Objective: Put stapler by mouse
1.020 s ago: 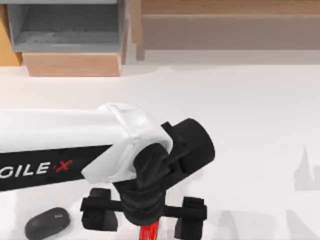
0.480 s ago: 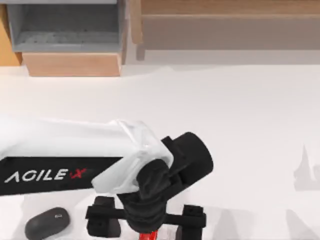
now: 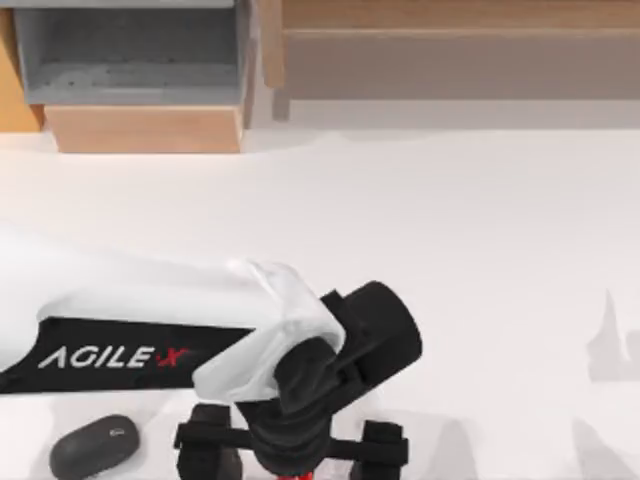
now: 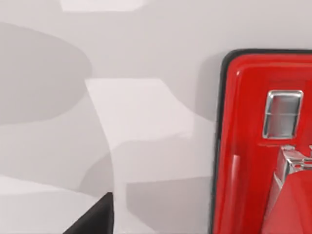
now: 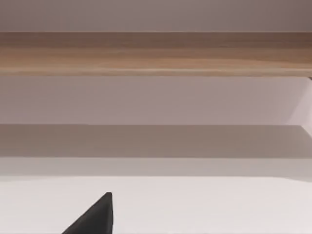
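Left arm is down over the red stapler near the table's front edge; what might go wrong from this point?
1. The left gripper hides nearly all of the small bright red stapler from above, and the wrist view has it off to one side, so the grasp may land off-centre.
2. The dark grey oval mouse lies close by on the left; a sweeping arm might knock it.

Mouse [image 3: 95, 446] on table [image 3: 480, 260] near left, stapler [image 3: 298, 475] to its right under left pincer [image 3: 292, 462]

Glossy red plastic stapler [image 4: 253, 146] w/ metal insert, matt dark mouse [image 3: 94, 446], smooth white table [image 3: 480, 250], wood shelf [image 3: 440, 15]
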Controlling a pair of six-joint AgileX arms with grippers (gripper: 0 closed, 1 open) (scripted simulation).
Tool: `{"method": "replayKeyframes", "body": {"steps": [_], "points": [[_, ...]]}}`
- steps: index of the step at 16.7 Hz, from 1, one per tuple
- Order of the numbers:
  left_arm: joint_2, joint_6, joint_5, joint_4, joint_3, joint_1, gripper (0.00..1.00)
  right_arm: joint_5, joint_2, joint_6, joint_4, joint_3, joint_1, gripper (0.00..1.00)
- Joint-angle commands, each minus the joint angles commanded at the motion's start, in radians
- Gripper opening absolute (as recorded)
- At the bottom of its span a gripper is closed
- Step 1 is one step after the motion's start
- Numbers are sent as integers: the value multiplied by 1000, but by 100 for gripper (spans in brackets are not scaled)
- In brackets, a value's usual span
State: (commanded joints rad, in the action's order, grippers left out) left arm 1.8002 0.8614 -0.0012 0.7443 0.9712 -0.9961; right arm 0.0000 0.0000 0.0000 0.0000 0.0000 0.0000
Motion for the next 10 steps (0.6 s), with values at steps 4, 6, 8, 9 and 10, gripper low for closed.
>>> {"method": "replayKeyframes", "body": {"steps": [4,6,8,9,10], "points": [[0,0,0,0,0,0,62,0,0,0,0,0,0,100],[0,0,0,0,0,0,47,0,0,0,0,0,0,100],[0,0,0,0,0,0,32,0,0,0,0,0,0,100],[0,0,0,0,0,0,25,0,0,0,0,0,0,100],[0,0,0,0,0,0,17,0,0,0,0,0,0,100]]}}
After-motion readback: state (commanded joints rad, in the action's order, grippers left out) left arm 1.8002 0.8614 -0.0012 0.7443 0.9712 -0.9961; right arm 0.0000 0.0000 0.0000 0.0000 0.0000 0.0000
